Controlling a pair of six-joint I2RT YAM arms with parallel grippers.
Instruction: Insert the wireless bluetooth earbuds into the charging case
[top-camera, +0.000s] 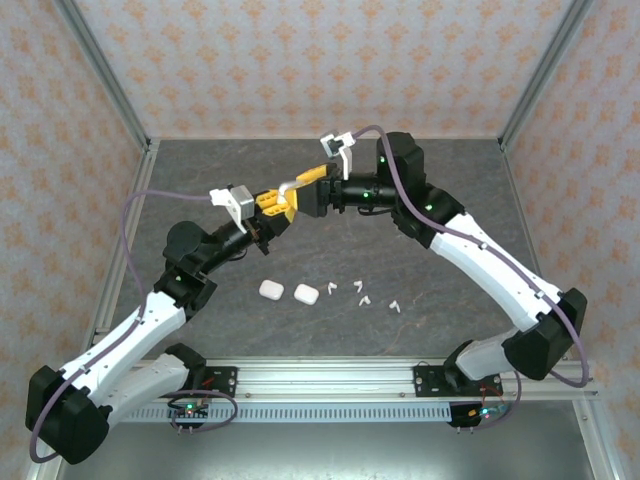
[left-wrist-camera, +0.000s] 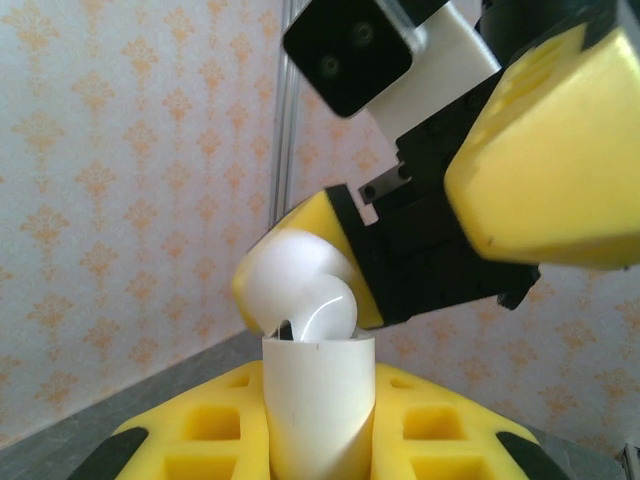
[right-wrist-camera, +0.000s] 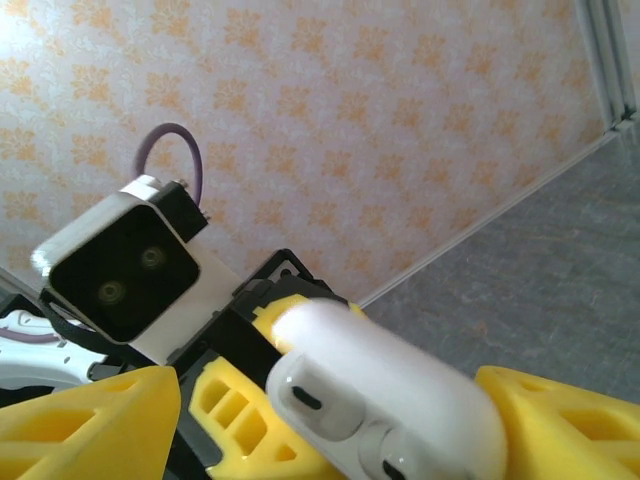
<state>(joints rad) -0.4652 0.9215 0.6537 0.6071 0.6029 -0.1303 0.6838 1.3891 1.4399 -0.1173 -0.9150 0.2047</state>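
left tool (top-camera: 278, 206) clamped hard on the charging case (left-wrist-camera: 318, 410), holding it upright in mid-air over the counter (top-camera: 340, 240), lid (left-wrist-camera: 292, 275) flipped open. right tool (top-camera: 293, 192) has its jaws wide, straddling the lid end of the case and gripping nothing. One yellow finger (left-wrist-camera: 318, 212) sits right behind the lid; contact unclear. Four white earbuds (top-camera: 365, 300) lie loose on the counter near the front, just right of two spare white cases (top-camera: 271, 290). Can't tell if the held case's wells are filled.

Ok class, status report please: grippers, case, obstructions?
Left gripper shut on open charging case. Right gripper open around it. White earbuds loose on table. No obstruction.
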